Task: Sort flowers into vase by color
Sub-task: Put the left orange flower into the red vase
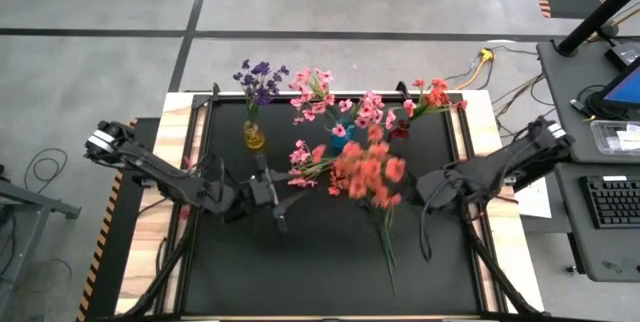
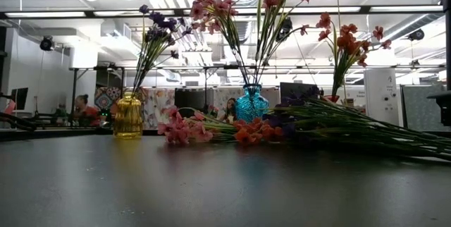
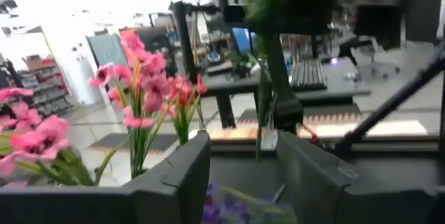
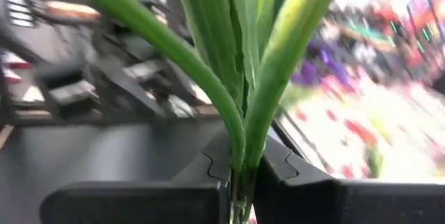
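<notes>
Three vases stand at the far side: a yellow vase (image 2: 128, 116) with purple flowers (image 1: 258, 77), a blue vase (image 2: 251, 104) with pink flowers (image 1: 335, 102), and a red vase (image 1: 401, 130) with coral-red flowers (image 2: 349, 40). Loose pink flowers (image 2: 180, 132), coral ones and purple ones lie on the black mat, stems toward the right. My right gripper (image 4: 242, 182), at centre right (image 1: 410, 194), is shut on a coral-red flower (image 1: 370, 174) raised above the mat. My left gripper (image 3: 240, 175), at centre left (image 1: 282, 212), is open and faces that flower's stem (image 3: 263, 92) without touching it. My right gripper pinches the flower's bundle of green stems and leaves (image 4: 240, 161) between its two fingers. The fingers come level from the table's right side and lie across the stems. The leaves rise past the fingers and a thin stem hangs below them; its lower end shows.
The black mat (image 1: 300, 272) has free room toward the near edge. Beyond the table's right edge stands a desk with a keyboard (image 1: 612, 202) and a screen. Cables lie on the floor behind the table (image 1: 480, 62).
</notes>
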